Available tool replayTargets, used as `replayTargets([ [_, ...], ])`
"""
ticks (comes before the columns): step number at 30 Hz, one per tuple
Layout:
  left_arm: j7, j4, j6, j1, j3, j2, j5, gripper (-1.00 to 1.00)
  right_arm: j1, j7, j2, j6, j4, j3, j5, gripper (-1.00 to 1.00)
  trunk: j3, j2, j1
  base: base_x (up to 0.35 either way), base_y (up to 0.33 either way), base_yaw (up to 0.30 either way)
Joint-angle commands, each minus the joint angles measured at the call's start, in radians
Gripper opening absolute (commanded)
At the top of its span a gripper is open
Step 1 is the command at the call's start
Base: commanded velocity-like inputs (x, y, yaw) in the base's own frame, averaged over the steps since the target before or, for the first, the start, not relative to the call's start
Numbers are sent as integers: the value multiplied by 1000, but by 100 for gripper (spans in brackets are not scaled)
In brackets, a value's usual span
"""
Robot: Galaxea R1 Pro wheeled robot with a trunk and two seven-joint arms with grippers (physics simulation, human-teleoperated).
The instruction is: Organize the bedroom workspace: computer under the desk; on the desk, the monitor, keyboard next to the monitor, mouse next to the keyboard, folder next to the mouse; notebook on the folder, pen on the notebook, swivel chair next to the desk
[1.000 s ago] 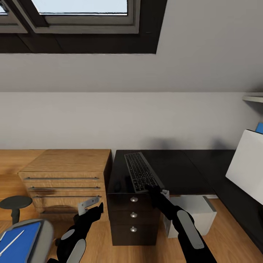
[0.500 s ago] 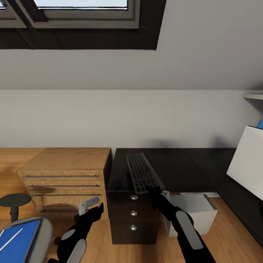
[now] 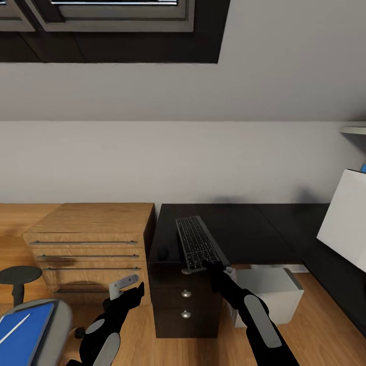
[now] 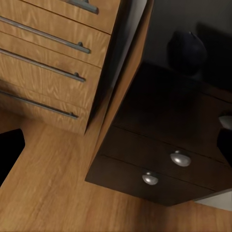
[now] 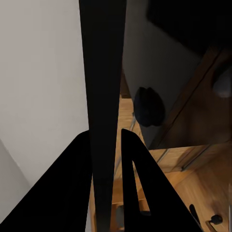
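- Wooden floor [image 3: 315, 325] and a pale wall framed the black desk [image 3: 244, 234].
- Right gripper [image 3: 212, 266] pinched the keyboard [image 3: 197, 242] by its near end, at the desk's front edge.
- Mouse [image 5: 149, 106] sat just beyond, on the desk.
- Left gripper [image 3: 123, 286] hovered low; spread or pressed together, I could not tell.

Black jointed arms, grey forearm panels, seemingly pale left fingertip

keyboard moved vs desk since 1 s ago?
Yes. The keyboard, in the right gripper, has slid toward the robot; its near end now overhangs the desk front edge.
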Motion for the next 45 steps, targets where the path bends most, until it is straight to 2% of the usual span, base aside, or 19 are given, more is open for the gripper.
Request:
replayTargets([
  [1, 9, -1, 2, -1, -2, 1, 8, 100, -1, 2, 0, 3, -1, -1, -8, -100, -4, -8, 4, 0, 0, 0],
  [13, 9, -1, 3, -1, -3, 1, 8, 100, -1, 2, 0, 3, -1, 1, -8, -100, -42, -92, 50, 0, 0, 0],
  [23, 9, 0, 3, -1, -2, 1, 8, 100, -1, 2, 0, 3, -1, -1, -1, -100, -42, -92, 50, 0, 0, 0],
  [34, 9, 1, 3, -1, -3, 1, 9, 100, -1, 2, 0, 3, -1, -1, 12, -100, -76, -169, 92, 0, 0, 0],
  [45, 6, 5, 3, -1, -5, 3, 8, 100, -1, 2, 0, 3, -1, -1, 20, -100, -76, -169, 92, 7, 0, 0],
])
